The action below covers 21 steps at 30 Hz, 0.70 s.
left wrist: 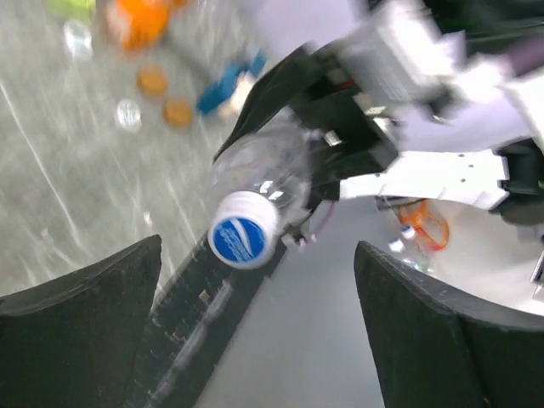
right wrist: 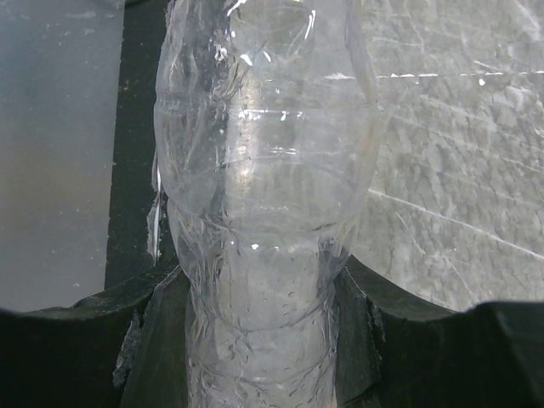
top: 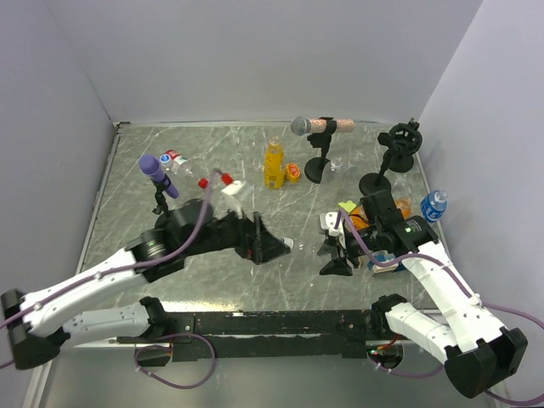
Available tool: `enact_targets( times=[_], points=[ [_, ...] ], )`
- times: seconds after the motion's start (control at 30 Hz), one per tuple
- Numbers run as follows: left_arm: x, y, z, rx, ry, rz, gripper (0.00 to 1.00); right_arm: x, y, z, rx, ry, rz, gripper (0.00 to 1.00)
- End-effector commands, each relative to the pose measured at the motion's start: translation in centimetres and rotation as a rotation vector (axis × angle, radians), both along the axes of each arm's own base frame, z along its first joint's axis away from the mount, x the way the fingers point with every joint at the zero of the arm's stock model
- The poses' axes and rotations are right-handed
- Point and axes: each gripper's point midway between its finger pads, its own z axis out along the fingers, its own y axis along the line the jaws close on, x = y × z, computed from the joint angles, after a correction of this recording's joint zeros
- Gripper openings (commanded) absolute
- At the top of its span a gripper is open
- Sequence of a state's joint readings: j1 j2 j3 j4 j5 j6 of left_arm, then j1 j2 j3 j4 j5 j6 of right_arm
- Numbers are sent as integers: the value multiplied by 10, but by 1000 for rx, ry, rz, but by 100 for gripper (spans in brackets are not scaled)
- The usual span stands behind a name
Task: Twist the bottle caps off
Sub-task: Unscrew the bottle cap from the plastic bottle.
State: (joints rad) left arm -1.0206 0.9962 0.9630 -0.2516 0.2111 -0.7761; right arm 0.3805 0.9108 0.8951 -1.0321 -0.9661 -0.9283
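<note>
Fingers, left (left wrist: 85,331): spread wide and empty in the left wrist view. One stands on each side of the cap (left wrist: 245,240), and neither touches it.
Cap: white rim, blue top, seated on the neck of the clear bottle (left wrist: 263,161) and facing the camera. It is probably presented this way so the left fingers can close round it and turn.
Two brown discs (left wrist: 153,81) lie on the bench (left wrist: 51,170) beyond the bottle, apart from it. This view is blurred.

Fingers, right (right wrist: 93,340): pressed against both sides of the clear bottle's lower body in the right wrist view. The bottle rises from between them, its wall creased. The grip probably braces the body against twisting. The cap is out of this view.

Top view: left fingers (top: 268,242) and right fingers (top: 336,259) face each other across the bottle, which is barely visible here.
The juice bottle (top: 273,163) stands upright well behind it. A blue-labelled bottle (top: 434,206) stands well to its right.

Step, as judged: the cap is not yet off, and the left fingers must close on it next.
</note>
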Motion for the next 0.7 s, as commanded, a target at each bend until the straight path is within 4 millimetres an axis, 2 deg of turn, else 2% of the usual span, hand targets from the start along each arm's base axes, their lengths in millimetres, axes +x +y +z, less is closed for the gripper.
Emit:
enact_targets(
  times=[0.0, 0.13, 0.2, 0.3, 0.43, 0.67],
  points=[
    [-4, 30, 51, -153, -350, 0, 97, 5, 7, 13, 58, -42, 23, 27],
    [-24, 49, 43, -178, -668, -111, 97, 4, 7, 13, 60, -45, 24, 27],
    [-35, 53, 29, -160, -820, -206, 97, 3, 7, 13, 62, -47, 26, 27],
    [-34, 54, 23, -117, -988, -243, 97, 3, 7, 13, 62, -45, 25, 27],
    [-23, 42, 23, -42, -1076, -293, 97, 3, 7, 13, 62, -42, 27, 27],
    [-5, 13, 21, 14, -1130, -345, 99, 3, 7, 12, 61, -35, 28, 27]
  ],
)
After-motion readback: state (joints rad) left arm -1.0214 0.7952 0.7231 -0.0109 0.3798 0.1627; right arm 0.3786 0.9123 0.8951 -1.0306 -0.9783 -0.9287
